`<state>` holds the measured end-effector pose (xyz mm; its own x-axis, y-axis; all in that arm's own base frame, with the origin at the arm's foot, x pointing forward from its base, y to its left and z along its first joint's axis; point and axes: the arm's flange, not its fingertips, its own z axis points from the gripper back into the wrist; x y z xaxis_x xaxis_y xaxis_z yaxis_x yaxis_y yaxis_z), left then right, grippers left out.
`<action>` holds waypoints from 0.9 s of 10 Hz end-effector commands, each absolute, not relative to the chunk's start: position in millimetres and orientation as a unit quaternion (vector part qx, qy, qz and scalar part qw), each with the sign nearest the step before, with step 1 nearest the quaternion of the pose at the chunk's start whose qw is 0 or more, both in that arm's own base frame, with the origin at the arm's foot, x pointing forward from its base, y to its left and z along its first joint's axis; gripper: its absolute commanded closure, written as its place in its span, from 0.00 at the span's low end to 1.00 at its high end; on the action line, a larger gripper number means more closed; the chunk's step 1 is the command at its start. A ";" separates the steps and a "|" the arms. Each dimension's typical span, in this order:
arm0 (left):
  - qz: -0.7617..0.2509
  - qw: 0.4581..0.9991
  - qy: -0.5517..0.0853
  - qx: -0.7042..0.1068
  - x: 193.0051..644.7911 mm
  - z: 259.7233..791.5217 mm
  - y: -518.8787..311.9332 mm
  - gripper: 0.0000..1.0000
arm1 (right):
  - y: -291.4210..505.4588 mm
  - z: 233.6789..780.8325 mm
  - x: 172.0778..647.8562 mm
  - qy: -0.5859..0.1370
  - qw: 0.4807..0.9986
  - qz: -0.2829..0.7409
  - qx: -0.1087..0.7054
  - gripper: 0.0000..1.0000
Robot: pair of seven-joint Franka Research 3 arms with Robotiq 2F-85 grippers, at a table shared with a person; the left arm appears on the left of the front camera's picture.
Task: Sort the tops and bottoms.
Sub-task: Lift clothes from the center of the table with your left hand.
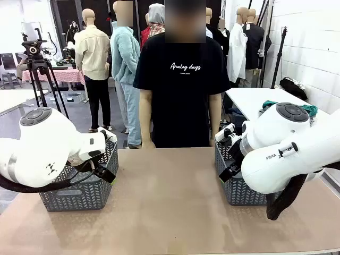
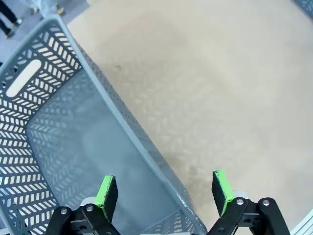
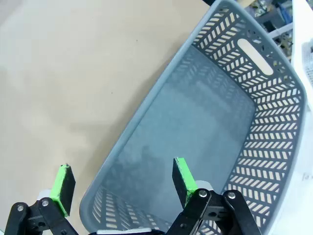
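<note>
The left gripper point(image 2: 164, 193) hung with its jaws wide apart and nothing between them, straddling the long rim of the left basket point(image 2: 63, 127), one pad over the basket's grey floor and the other over the tan worktop point(image 2: 210, 83). The right gripper point(image 3: 123, 183) was likewise spread and held nothing, straddling the rim of the right basket point(image 3: 274, 127). A person point(image 1: 178, 90) stood at the far edge. A teal-green cloth point(image 1: 310, 110) lay on the white side table point(image 1: 255, 98), partly hidden behind the right arm.
</note>
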<state>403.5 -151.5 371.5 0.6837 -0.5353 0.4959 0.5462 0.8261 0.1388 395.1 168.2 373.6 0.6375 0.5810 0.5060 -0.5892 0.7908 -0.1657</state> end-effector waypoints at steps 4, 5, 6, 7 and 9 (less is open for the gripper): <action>-0.295 0.917 -0.267 -0.010 403.4 371.5 -151.5 0.00 | 168.2 373.6 395.1 -0.277 0.905 0.323 0.007 0.00; -0.295 0.917 -0.267 -0.010 403.4 371.5 -151.5 0.00 | 168.2 373.6 395.1 -0.277 0.905 0.323 0.007 0.00; -0.295 0.917 -0.267 -0.010 403.4 371.5 -151.5 0.00 | 168.2 373.6 395.1 -0.277 0.905 0.323 0.007 0.00; -0.295 0.917 -0.267 -0.010 403.4 371.5 -151.5 0.00 | 168.2 373.6 395.1 -0.277 0.905 0.323 0.007 0.00; -0.295 0.917 -0.267 -0.010 403.4 371.5 -151.5 0.00 | 168.2 373.6 395.1 -0.277 0.905 0.323 0.007 0.00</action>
